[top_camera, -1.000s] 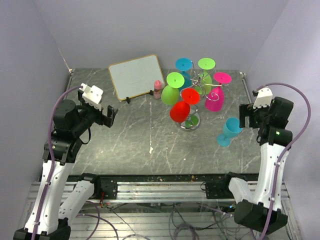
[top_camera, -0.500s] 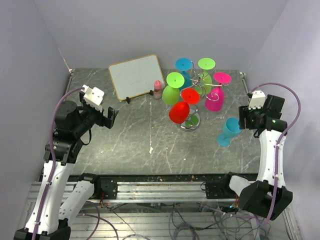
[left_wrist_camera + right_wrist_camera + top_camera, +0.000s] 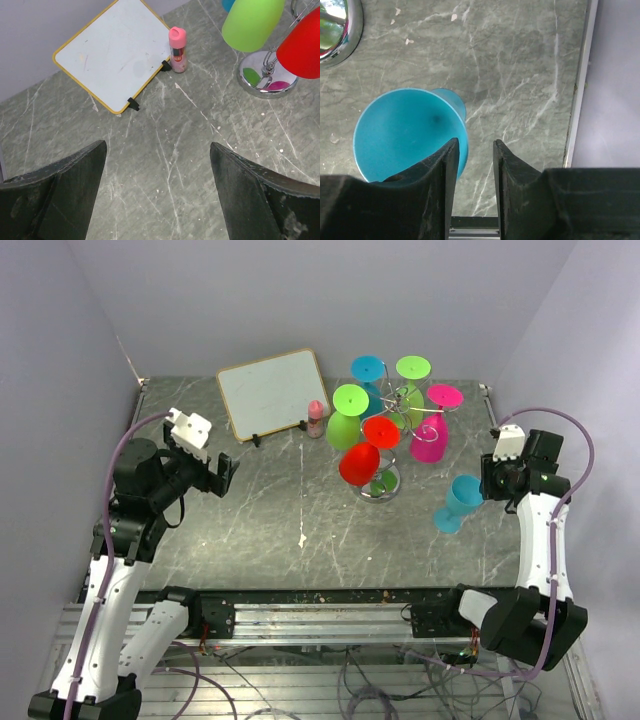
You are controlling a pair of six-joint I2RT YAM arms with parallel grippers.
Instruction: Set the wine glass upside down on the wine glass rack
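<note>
Turquoise wine glass point(image 3: 405, 135); silver rack point(image 3: 260, 75); grey counter point(image 3: 270, 530) veined white; white board point(image 3: 115, 55) edged yellow; pink bottle point(image 3: 177, 50).

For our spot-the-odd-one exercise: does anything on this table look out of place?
The blue wine glass stands upright on the table, apart from the wine glass rack and to its right. The other glasses all hang upside down on the rack.

A yellow-framed white board point(image 3: 272, 392) stands propped on the grey marbled tabletop point(image 3: 260, 530), a pink-capped bottle point(image 3: 316, 419) just beside it.
</note>
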